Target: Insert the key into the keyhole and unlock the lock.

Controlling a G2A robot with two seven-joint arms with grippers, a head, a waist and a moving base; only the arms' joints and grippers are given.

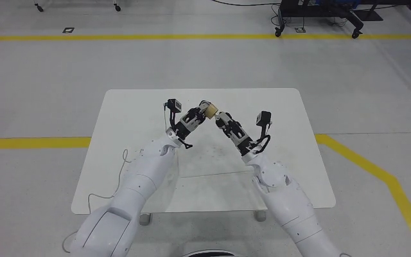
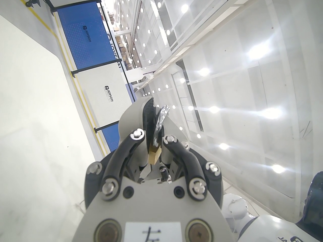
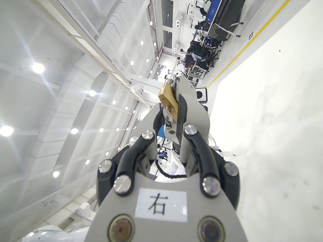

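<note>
Left fingers (image 2: pixel 133 119) pinched tight on the lock's shackle, right fingers (image 3: pixel 194 107) opening around the key, close together above the tabletop (image 1: pixel 128 167).

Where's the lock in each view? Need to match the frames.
Top: lock over mid-table, where the arms meet.
Left wrist: brass block at the shackle's end, likely it.
Right wrist: lock held by the left hand.
Shared: white table, in all three.

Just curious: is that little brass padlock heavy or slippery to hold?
Likely rigid and heavy for its size: the padlock looks like solid brass. Its smooth faces could slip, though the left gripper has ribbed pads.
</note>
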